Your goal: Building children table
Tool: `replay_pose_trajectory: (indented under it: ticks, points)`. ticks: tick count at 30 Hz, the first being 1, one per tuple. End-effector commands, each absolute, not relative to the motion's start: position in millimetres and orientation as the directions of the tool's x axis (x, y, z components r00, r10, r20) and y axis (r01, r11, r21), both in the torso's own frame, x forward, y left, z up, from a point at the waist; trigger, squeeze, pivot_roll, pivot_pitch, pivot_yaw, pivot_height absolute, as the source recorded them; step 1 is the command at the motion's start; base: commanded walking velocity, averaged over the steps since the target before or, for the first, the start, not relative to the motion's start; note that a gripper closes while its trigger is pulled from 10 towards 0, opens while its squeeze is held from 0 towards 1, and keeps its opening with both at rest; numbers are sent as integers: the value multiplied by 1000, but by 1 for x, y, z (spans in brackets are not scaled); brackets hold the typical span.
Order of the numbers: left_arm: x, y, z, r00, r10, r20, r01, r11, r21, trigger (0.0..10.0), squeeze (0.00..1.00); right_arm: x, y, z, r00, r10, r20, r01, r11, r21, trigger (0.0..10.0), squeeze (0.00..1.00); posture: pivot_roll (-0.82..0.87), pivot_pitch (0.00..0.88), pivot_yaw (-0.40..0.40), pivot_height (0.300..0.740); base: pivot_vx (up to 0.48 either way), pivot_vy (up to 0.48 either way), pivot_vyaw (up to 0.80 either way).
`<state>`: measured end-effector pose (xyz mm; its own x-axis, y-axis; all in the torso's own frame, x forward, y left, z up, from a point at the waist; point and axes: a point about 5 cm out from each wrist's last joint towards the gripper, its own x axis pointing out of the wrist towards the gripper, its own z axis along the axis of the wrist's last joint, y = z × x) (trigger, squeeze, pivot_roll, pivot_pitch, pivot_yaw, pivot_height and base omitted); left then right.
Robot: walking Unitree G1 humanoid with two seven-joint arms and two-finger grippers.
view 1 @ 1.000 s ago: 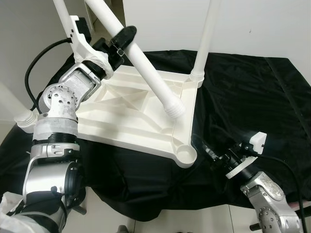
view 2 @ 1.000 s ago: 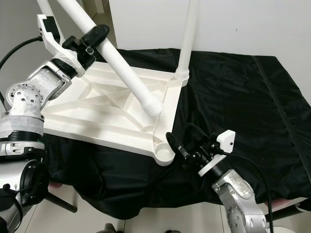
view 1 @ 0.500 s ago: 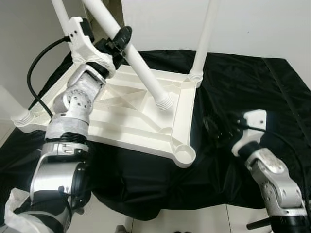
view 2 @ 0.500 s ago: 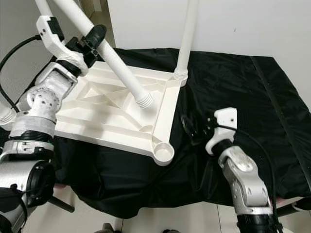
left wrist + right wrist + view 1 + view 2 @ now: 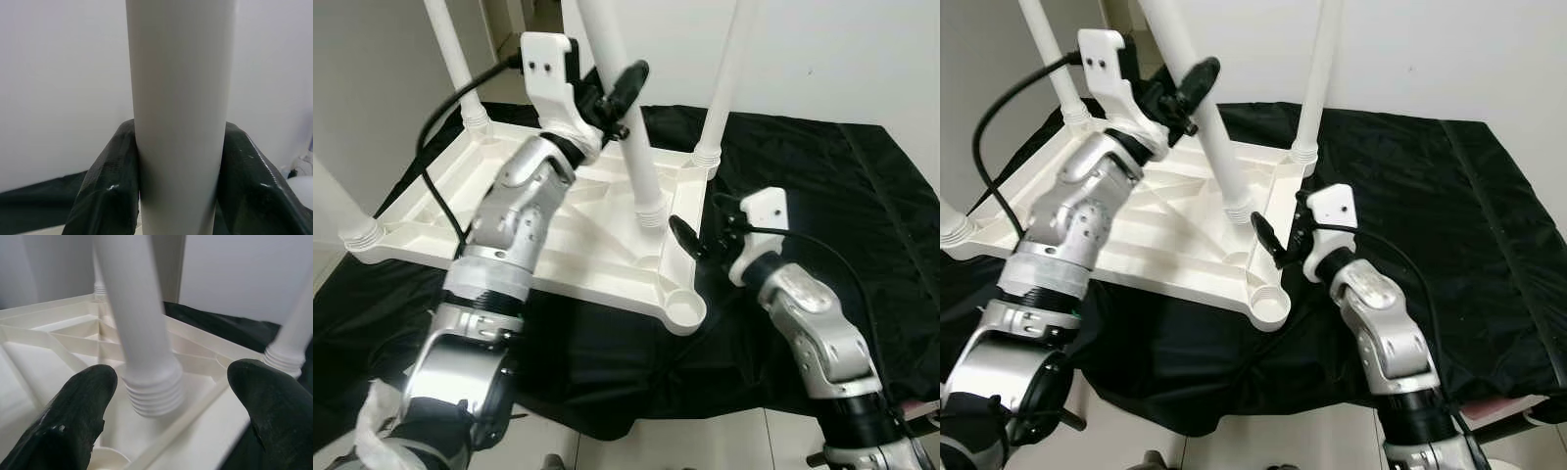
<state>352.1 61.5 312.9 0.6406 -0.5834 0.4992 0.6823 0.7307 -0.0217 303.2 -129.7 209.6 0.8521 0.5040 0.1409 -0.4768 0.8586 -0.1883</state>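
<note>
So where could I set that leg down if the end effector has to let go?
Bare black cloth right of the tabletop, behind the right end effector. Crowded near the empty corner socket, where the left end effector holds the leg.

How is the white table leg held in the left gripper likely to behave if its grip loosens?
The table leg looks smooth and glossy, so it could slide through the left gripper. It is long and round, likely to topple and roll. Its threaded end hangs above the upturned table top, not in the empty socket.
</note>
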Motion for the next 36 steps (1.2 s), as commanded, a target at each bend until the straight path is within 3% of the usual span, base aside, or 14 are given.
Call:
replay_pose_trajectory:
  ticks: [1, 19, 32, 34, 35, 36]
  points:
    - [345, 54, 319, 582, -622, 524, 705, 707, 54, 10000, 0, 306, -123, 206, 851, 512, 120, -485, 852, -197, 10000, 0, -41, 20, 4, 740, 0, 0, 0]
    - [322, 12, 315, 501, -687, 526, 755, 644, 123, 10000, 0, 330, -107, 203, 882, 465, 75, -396, 819, -415, 10000, 0, -35, 5, 1, 740, 0, 0, 0]
    - [323, 10, 321, 502, -675, 540, 741, 658, 134, 10000, 0, 345, -108, 208, 911, 380, 162, -292, 870, -398, 10000, 0, -26, 12, 2, 740, 0, 0, 0]
    - [323, 11, 322, 502, -674, 542, 739, 660, 135, 10000, 0, 346, -108, 208, 912, 373, 169, -286, 876, -387, 9490, 0, -24, 14, 1, 740, 0, 0, 0]
    - [323, 11, 323, 503, -672, 544, 737, 662, 137, 10000, 0, 346, -108, 206, 914, 368, 168, -286, 881, -377, 7294, 0, -24, 15, 2, 740, 0, 0, 0]
    - [323, 11, 323, 503, -672, 544, 737, 662, 137, 10000, 0, 346, -108, 206, 914, 368, 168, -286, 881, -377, 7294, 0, -24, 15, 2, 740, 0, 0, 0]
